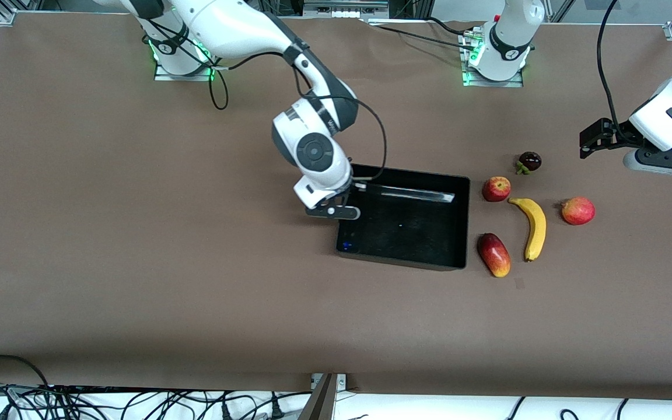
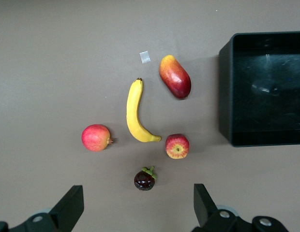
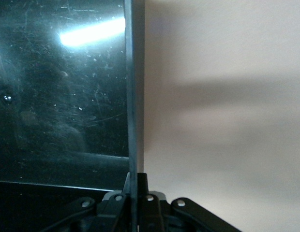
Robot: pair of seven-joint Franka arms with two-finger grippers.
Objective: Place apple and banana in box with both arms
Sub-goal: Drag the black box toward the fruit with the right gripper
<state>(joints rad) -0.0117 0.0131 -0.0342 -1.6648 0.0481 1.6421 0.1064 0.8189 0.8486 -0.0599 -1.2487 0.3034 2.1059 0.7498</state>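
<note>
- Box (image 1: 406, 251) is gripped by the right end effector (image 1: 336, 211), whose fingers are pinched shut on the thin wall at the right arm's end of the box (the right wrist view shows the wall edge running straight between them).
- The left end effector (image 2: 135, 208) hangs high over the worktop (image 1: 137, 233) at the left arm's end, fingers spread wide and nothing held; the fruits are seen below it.
- The apple (image 1: 496, 189) lies just beside the box, and the banana (image 1: 533, 227) is near it, not touching.
- It is judged that the box should be held steady while the left end effector is lowered on the apple; a centred grasp is advised, because round fruit can roll away.
- The mango-like fruit (image 1: 493, 254), the pinkish round fruit (image 1: 577, 210) and a small dark fruit (image 1: 529, 161) should be left alone.
- The worktop is covered in plain brown; cables lie along its near edge.
</note>
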